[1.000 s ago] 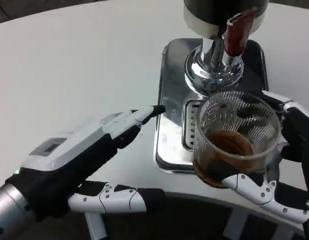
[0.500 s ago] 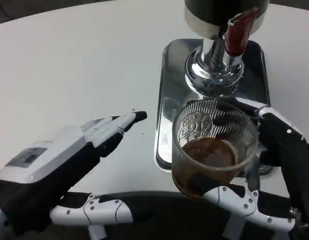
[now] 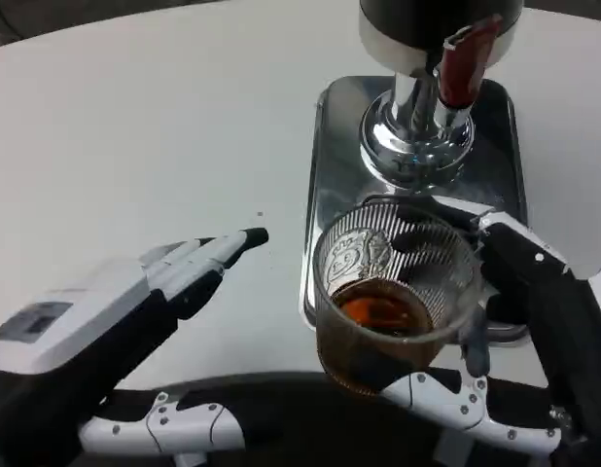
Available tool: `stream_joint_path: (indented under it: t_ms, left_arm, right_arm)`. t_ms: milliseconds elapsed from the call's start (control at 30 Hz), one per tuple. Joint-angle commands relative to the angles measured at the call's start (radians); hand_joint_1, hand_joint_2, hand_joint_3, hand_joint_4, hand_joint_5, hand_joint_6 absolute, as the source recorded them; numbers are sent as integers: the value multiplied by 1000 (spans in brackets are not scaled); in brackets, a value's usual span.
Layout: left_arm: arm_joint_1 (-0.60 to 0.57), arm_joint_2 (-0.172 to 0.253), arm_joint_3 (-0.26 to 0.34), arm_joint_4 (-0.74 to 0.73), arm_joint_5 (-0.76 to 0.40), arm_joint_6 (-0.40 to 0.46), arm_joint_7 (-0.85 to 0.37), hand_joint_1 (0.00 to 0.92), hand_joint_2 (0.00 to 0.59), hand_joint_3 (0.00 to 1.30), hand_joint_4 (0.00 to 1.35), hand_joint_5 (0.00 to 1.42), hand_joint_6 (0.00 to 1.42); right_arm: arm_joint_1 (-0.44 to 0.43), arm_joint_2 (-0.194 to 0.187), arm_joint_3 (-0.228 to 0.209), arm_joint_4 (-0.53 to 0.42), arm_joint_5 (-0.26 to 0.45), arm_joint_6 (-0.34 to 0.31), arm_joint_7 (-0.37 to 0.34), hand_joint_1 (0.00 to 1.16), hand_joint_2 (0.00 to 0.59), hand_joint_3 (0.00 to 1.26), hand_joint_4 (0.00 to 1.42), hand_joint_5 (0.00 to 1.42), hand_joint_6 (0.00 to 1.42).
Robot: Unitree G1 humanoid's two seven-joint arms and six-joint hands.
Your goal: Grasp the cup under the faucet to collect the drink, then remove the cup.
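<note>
Cup of brown drink, gripped by right hand, hides the tray's front; left hand spread, holding nothing.

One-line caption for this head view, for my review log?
Right hand holds a ribbed glass cup of brown drink over the steel tray, clear of the faucet; left hand open.

Light's bright and even from overhead on my feed. Table pale grey-white, hard glare streaks on the steel tray and chrome dispenser base. Soft shadow along the table's near edge, slight blur overall
</note>
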Motion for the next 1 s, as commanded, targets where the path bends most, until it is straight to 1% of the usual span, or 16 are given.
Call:
stream_joint_path:
  t_ms: [33,333,1000]
  left_arm:
    - [30,-1,17,-19,-12,3,-12,0,35,0,0,0,0]
    - [53,2,34,-30,-14,-12,-14,0,35,0,0,0,0]
    - [77,6,49,-42,-8,-18,-24,0,28,0,0,0,0]
  right_arm:
    - [-9,1,4,-24,28,-26,7,884,183,961,1089,1341,1310]
    - [-17,-4,7,-22,36,-22,22,884,183,962,1089,1341,1310]
    - [-7,-3,13,-36,32,-15,31,877,192,963,1101,1341,1310]
